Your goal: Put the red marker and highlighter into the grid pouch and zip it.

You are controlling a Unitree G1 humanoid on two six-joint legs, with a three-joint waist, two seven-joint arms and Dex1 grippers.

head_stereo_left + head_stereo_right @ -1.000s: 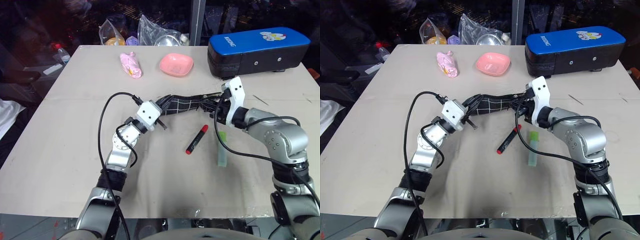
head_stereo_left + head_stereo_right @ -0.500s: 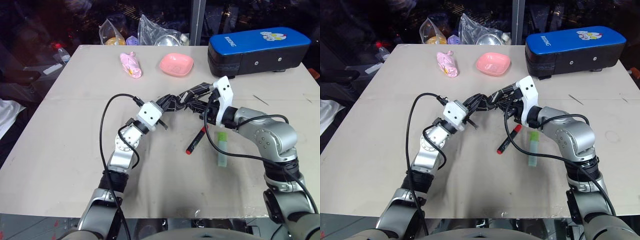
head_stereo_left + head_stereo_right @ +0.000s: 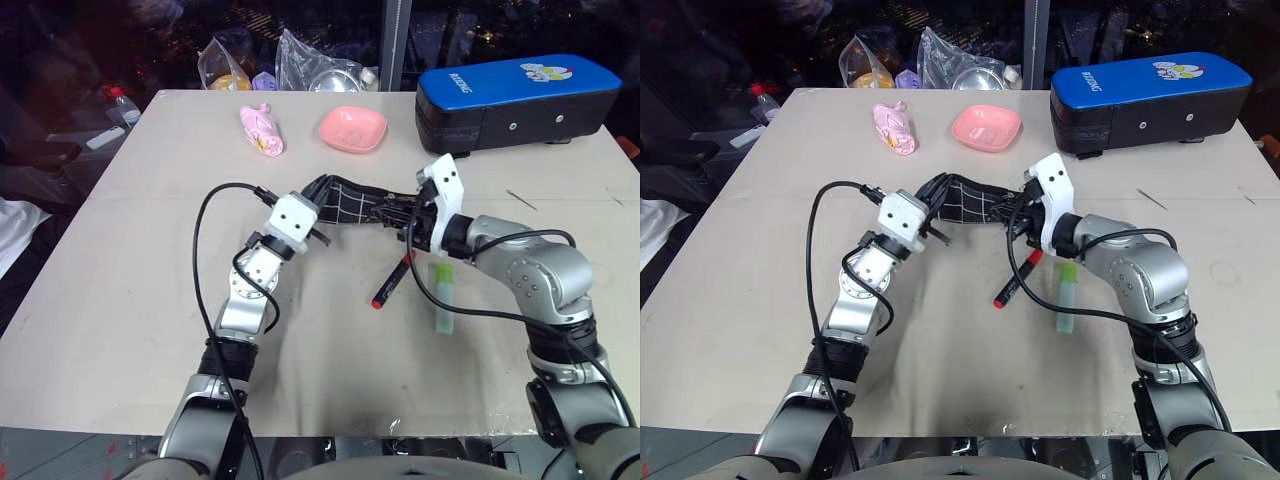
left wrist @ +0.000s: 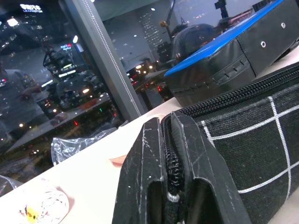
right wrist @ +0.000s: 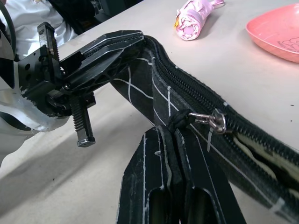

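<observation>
One table (image 3: 120, 300) holds one grid pouch (image 3: 350, 205), one red marker (image 3: 392, 281), one highlighter (image 3: 443, 298), one pink bowl (image 3: 352, 129), one pink toy (image 3: 262, 130) and one blue case (image 3: 515, 95). At twelve o'clock sit two plastic bags (image 3: 300, 65). At ten o'clock stands one bottle (image 3: 122, 106).

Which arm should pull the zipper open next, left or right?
Right. The right gripper is already shut on the zipper pull's cord, while the left gripper pinches the grid pouch at its far end, anchoring it.
</observation>
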